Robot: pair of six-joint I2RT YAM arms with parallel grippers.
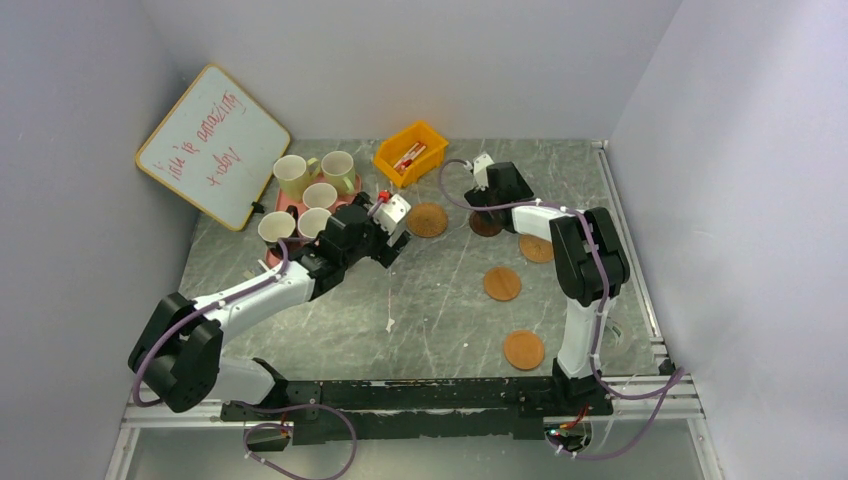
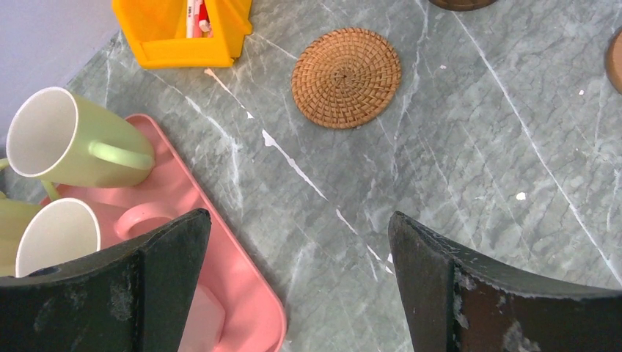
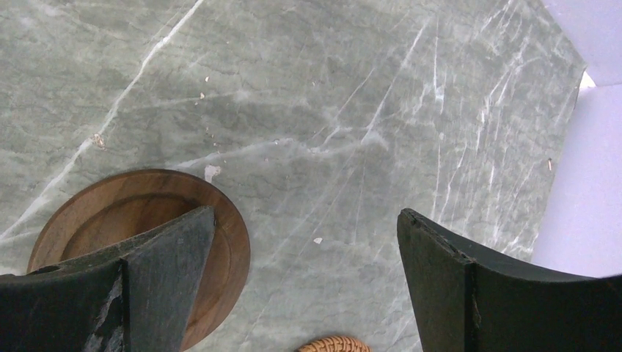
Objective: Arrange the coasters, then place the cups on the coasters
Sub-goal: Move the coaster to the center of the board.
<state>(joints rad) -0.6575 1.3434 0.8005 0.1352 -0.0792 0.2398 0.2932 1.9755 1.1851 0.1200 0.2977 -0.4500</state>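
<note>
Left hand [image 2: 299,224] wide open, empty, over bare bench [image 2: 455,169] just beside the pink tray [image 2: 242,293]. Woven coaster [image 2: 346,77] lies flat past it toward the far edge, near the yellow bin [image 2: 172,37]. Right hand [image 3: 304,220] also spread open, empty. One of its fingers overlaps the dark brown coaster [image 3: 125,205] in the wrist view; contact unclear. Three orange-brown coasters [image 1: 502,283] run in a loose line on the bench's right half, from near the right hand toward the near edge, apart from each other. All five cups [image 1: 320,195] sit bunched on the tray by the far-left corner, none on a coaster. Whiteboard [image 1: 212,145] leans on the left wall.
</note>
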